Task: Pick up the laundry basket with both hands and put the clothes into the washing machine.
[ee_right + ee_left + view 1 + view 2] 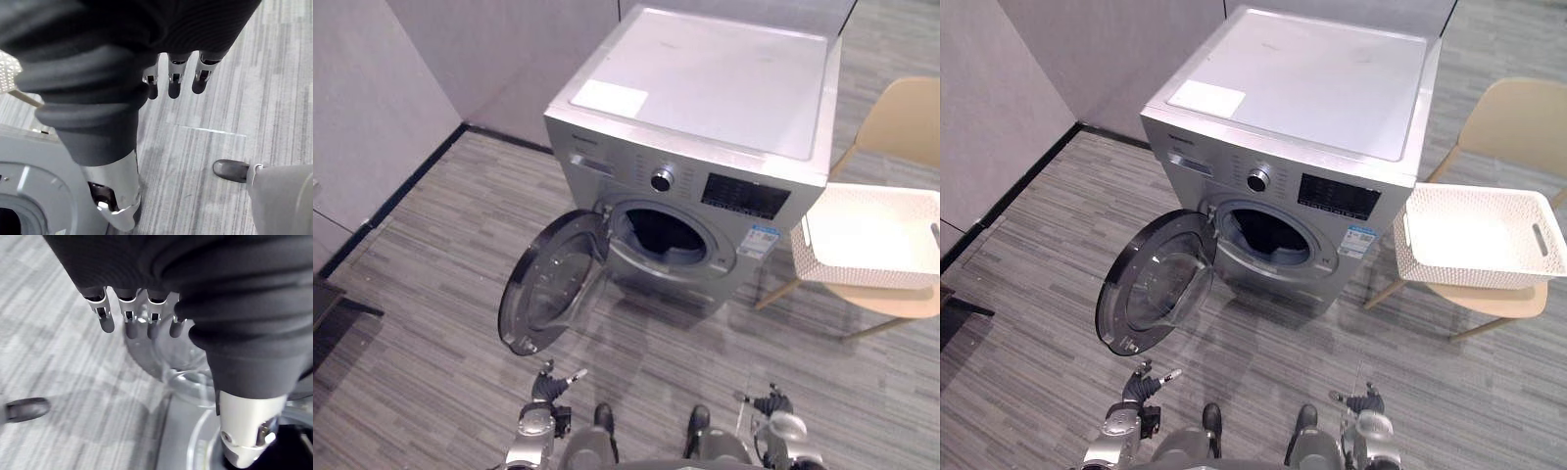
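Observation:
A silver front-loading washing machine (705, 88) stands ahead with its round door (553, 279) swung wide to my left. Its drum opening (658, 235) is dark, with a greyish shape low inside. To the right a white perforated laundry basket (1449, 262) rests on a beige chair (1513, 122); I see no clothes in it. My left hand (551, 384) hangs low below the door, its fingers (105, 316) relaxed and holding nothing. My right hand (771, 401) hangs low on the other side, fingers (173, 81) likewise loose, well short of the basket.
Grey striped floor (440, 245) spreads around the machine. Pale walls with a dark baseboard (411, 181) run along the left and behind. A dark piece of furniture (328, 304) juts in at the left edge. The open door takes up floor room front left of the machine.

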You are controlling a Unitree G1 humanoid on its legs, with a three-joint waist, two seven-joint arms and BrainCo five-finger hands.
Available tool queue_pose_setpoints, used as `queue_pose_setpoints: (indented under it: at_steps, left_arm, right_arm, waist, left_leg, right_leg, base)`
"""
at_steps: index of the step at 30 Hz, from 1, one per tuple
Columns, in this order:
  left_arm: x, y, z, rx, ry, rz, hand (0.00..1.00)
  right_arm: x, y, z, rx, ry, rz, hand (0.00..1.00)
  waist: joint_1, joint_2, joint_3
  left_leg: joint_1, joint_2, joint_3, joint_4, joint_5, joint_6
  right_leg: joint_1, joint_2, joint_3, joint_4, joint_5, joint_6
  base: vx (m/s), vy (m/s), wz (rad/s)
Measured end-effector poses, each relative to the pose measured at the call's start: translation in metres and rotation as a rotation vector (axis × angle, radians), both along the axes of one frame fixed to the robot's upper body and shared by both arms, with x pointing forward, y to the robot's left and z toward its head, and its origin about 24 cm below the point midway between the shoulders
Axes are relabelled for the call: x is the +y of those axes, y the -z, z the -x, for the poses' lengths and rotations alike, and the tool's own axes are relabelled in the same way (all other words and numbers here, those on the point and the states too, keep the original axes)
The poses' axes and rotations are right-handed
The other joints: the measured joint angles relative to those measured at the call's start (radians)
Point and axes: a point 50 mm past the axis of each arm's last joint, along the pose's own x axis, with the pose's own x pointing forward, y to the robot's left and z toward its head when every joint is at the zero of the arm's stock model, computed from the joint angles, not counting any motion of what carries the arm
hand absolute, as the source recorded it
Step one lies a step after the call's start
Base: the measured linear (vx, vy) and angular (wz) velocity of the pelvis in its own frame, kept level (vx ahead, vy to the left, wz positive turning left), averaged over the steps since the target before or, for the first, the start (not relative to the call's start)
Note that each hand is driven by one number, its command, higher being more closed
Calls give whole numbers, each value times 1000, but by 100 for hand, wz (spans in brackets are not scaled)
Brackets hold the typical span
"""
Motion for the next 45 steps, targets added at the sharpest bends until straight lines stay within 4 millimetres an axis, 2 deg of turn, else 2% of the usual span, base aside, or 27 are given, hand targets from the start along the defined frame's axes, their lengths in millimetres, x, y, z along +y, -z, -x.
queue_pose_setpoints:
  at_steps: [2, 3, 5, 8, 9, 11, 14, 18, 21, 24, 29, 33, 35, 36, 38, 39, 41, 45]
  left_arm:
    - [14, -18, -8, -88, -22, -60, 0]
    - [29, -33, -15, -150, -61, -102, 0]
    - [48, -49, -22, -218, -128, -164, 0]
    - [78, -66, -22, -259, -219, -255, 0]
    - [78, -66, -22, -259, -219, -255, 0]
    - [107, -69, -17, -218, -262, -342, 0]
    - [135, -65, -14, -108, -272, -441, 0]
    - [144, -67, -20, -41, -212, -517, 0]
    - [133, -53, -29, 41, -109, -528, 0]
    - [117, -46, -42, 92, 11, -568, 0]
    - [107, -53, -61, 85, 55, -616, 0]
    - [74, -43, -71, 85, 202, -624, 0]
    - [46, -41, -76, 40, 291, -609, 0]
    - [40, -39, -77, 35, 309, -605, 0]
    - [13, -36, -79, -2, 359, -556, 0]
    - [8, -35, -79, -5, 363, -549, 0]
    - [-15, -33, -82, -28, 397, -517, 0]
    - [-35, -42, -96, -44, 470, -572, 0]
  right_arm:
    - [-1, 2, 6, 12, 4, 1, 0]
    - [-1, 2, 7, 13, 4, 2, 0]
    - [-1, 1, 4, 2, 0, 4, 0]
    - [-7, -2, 1, -6, -7, 23, 0]
    - [-7, -2, 1, -6, -7, 23, 0]
    - [-17, -7, -5, -21, -14, 51, 0]
    - [-20, -9, -10, -33, -22, 62, 0]
    - [-15, -10, -16, -39, -58, 63, 0]
    - [-15, -12, -18, -49, -64, 67, 0]
    - [-14, -21, -31, -111, -90, 84, 0]
    - [-10, -31, -49, -183, -122, 97, 0]
    - [-9, -38, -59, -229, -127, 108, 0]
    - [-6, -40, -63, -242, -132, 106, 0]
    - [-5, -40, -65, -247, -133, 102, 0]
    - [-1, -40, -67, -252, -130, 96, 0]
    - [0, -40, -67, -253, -126, 97, 0]
    - [3, -40, -68, -252, -123, 92, 0]
    - [6, -44, -77, -267, -135, 106, 0]
  waist:
    - [-3, 7, -23]
    - [-4, 13, -32]
    - [-5, 14, -34]
    - [-6, 9, -34]
    - [-6, 9, -34]
    - [-3, 2, -31]
    - [-2, -20, -19]
    - [-1, -58, 10]
    - [-1, -63, 24]
    - [0, -63, 51]
    - [6, -65, 69]
    - [16, -60, 72]
    - [33, -53, 75]
    - [32, -53, 75]
    - [32, -53, 75]
    - [32, -53, 74]
    - [28, -52, 75]
    - [24, -49, 83]
  left_leg:
    - [9, -11, -1, -18, 9, 11]
    - [11, -14, -1, -25, 14, 17]
    - [13, -19, -1, -31, 25, 28]
    - [26, -14, -1, -33, 25, 28]
    - [26, -14, -1, -33, 25, 28]
    - [28, -10, 7, -43, 25, 28]
    - [0, -8, 30, -44, 25, 28]
    - [-87, -8, 47, -9, 24, 29]
    - [-145, -7, 63, 15, 22, 32]
    - [-209, 8, 88, 69, 3, 32]
    - [-289, 45, 110, 140, -22, 19]
    - [-310, 60, 111, 164, -30, 12]
    - [-309, 60, 110, 164, -30, 12]
    - [-309, 60, 109, 164, -30, 12]
    - [-307, 56, 110, 163, -29, 12]
    - [-307, 54, 110, 163, -29, 12]
    - [-307, 45, 110, 159, -27, 11]
    - [-315, 23, 136, 136, -13, 9]
  right_leg:
    - [9, -4, 0, -22, 10, 4]
    - [12, -3, 1, -35, 18, 8]
    - [14, 0, 0, -41, 23, 11]
    - [29, 10, 5, -55, 27, 7]
    - [29, 10, 5, -55, 27, 7]
    - [24, 18, 19, -72, 37, -8]
    - [-21, 21, 48, -73, 52, -13]
    - [-102, 18, 71, -73, 78, -20]
    - [-157, 17, 89, -71, 92, -26]
    - [-214, 26, 115, -69, 109, -35]
    - [-273, 53, 135, -69, 123, -52]
    - [-287, 64, 140, -69, 126, -54]
    - [-287, 66, 143, -69, 126, -53]
    - [-287, 66, 143, -69, 126, -53]
    - [-287, 62, 148, -69, 128, -50]
    - [-287, 60, 148, -69, 129, -48]
    - [-289, 52, 150, -69, 136, -38]
    - [-322, 29, 174, -65, 153, -15]
  base:
    - [43, 70, 0]
    - [71, 29, -2]
    - [74, 13, -2]
    - [70, -24, -5]
    - [47, -27, -14]
    - [16, -20, -19]
    - [-49, 0, -26]
    - [-89, 19, -16]
    - [-55, 22, -15]
    - [-57, 0, -26]
    - [-53, -42, -16]
    - [-30, -44, -7]
    - [-16, -6, -1]
    - [-40, -5, 1]
    - [-40, 6, 0]
    - [-40, 16, 0]
    - [-41, 20, 3]
    - [-68, 36, -5]
